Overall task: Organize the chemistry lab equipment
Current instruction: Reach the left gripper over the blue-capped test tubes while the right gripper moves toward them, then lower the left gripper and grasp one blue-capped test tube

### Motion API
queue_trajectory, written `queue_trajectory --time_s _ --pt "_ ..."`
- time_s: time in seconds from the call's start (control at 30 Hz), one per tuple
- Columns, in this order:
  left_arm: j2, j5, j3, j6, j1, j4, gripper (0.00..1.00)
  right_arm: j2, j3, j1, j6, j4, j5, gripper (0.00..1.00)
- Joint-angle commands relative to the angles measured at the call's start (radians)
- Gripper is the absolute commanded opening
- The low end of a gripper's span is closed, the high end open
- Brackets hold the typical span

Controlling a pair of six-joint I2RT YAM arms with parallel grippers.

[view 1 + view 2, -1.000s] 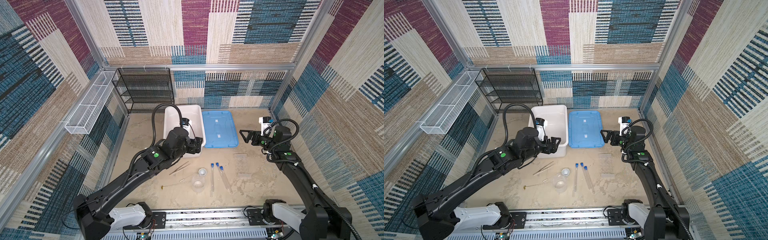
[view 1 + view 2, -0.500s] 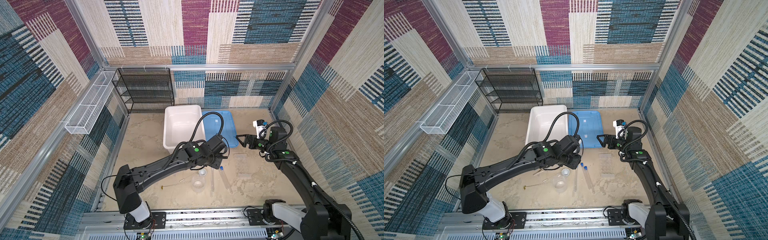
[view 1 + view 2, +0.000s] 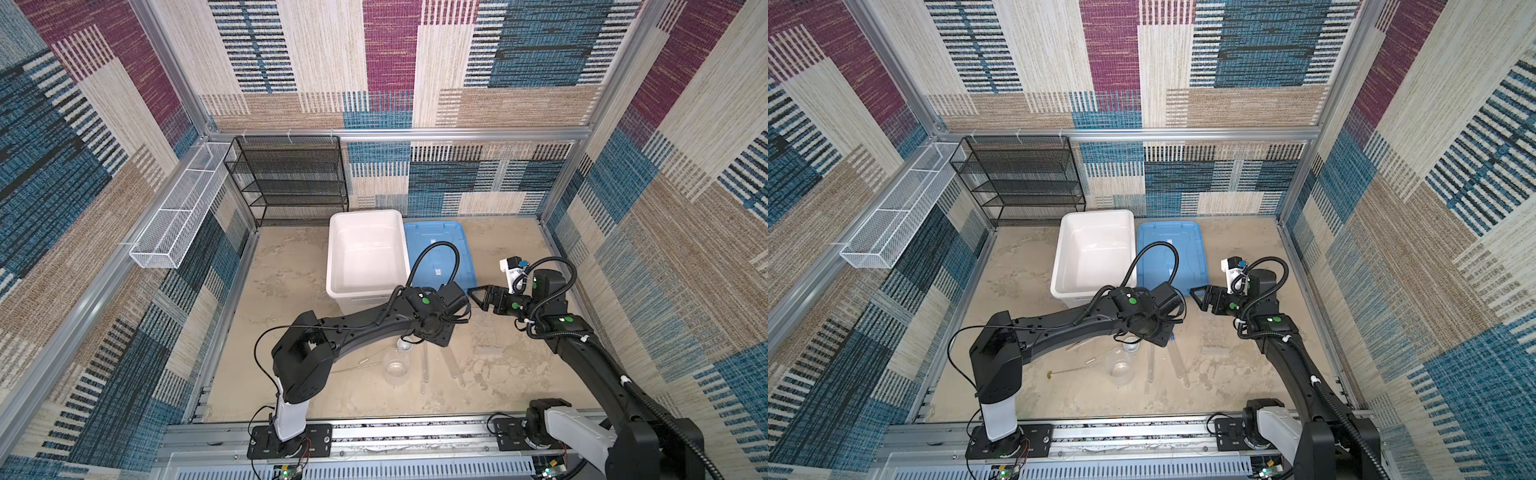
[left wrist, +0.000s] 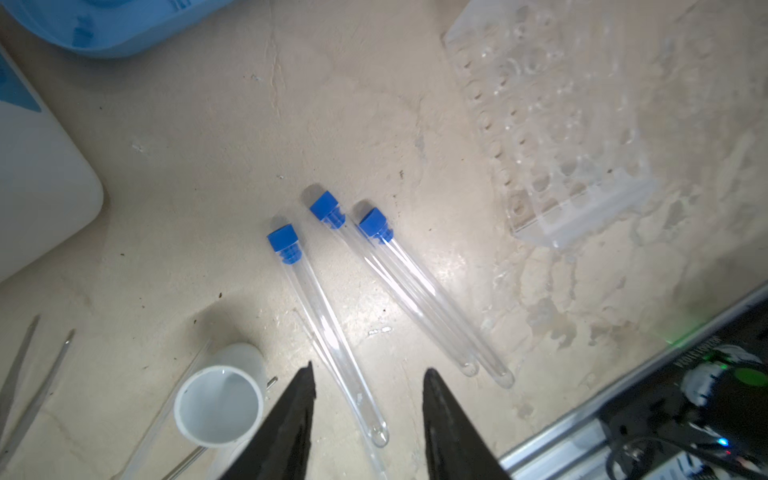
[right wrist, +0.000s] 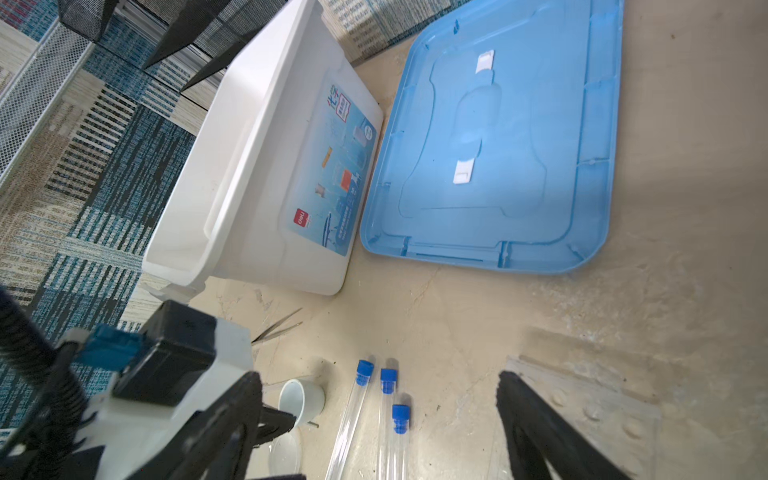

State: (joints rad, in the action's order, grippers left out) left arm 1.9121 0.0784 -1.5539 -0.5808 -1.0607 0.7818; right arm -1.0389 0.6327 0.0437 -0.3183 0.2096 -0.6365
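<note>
White bin (image 3: 365, 253) beside blue lid (image 3: 440, 253)

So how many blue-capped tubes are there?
3, all lying flat on the table: one test tube alone by the white cup, two test tubes side by side nearer the clear rack.
</note>
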Motion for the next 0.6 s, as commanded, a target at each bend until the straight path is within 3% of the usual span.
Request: queue_trajectory --time_s 0.0,0.57 --pt "0.023 0.057 0.019 -0.036 -0.001 0.006 0.44 0.004 -0.011 0.003 -0.021 -0.032 -0.009 0.89" --pt "0.098 0.022 0.087 -0.087 0.026 -0.092 0.38 0.005 -0.034 0.004 -0.004 -0.033 0.005 0.89"
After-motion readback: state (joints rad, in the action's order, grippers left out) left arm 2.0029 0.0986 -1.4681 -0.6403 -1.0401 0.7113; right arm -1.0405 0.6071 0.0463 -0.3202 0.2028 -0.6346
